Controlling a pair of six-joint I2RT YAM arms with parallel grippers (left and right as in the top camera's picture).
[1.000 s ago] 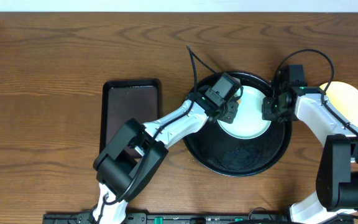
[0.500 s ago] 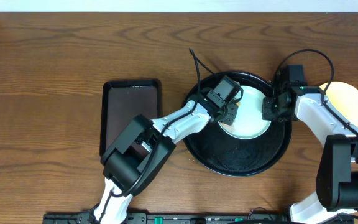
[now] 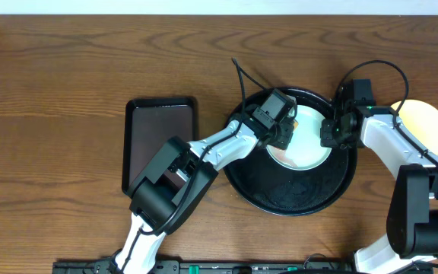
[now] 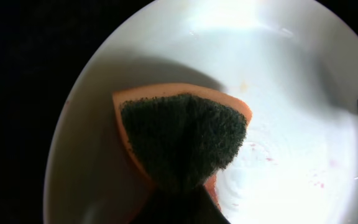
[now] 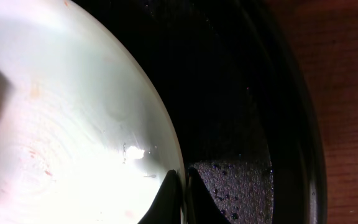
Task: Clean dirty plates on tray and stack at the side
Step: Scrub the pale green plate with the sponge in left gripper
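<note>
Smeared mint-white plate (image 3: pixel 306 154) lies in black tray (image 3: pixel 291 198); yellow plate (image 3: pixel 426 124) beside.

No text, label, brand, number or sign can be read in any view.

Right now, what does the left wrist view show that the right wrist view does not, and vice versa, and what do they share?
Left only: the dark green scouring face of the orange sponge. Right only: the brown wooden table and the raised rim of the glossy black round tray. Both: the pale mint-white round plate, with faint reddish smears.
</note>
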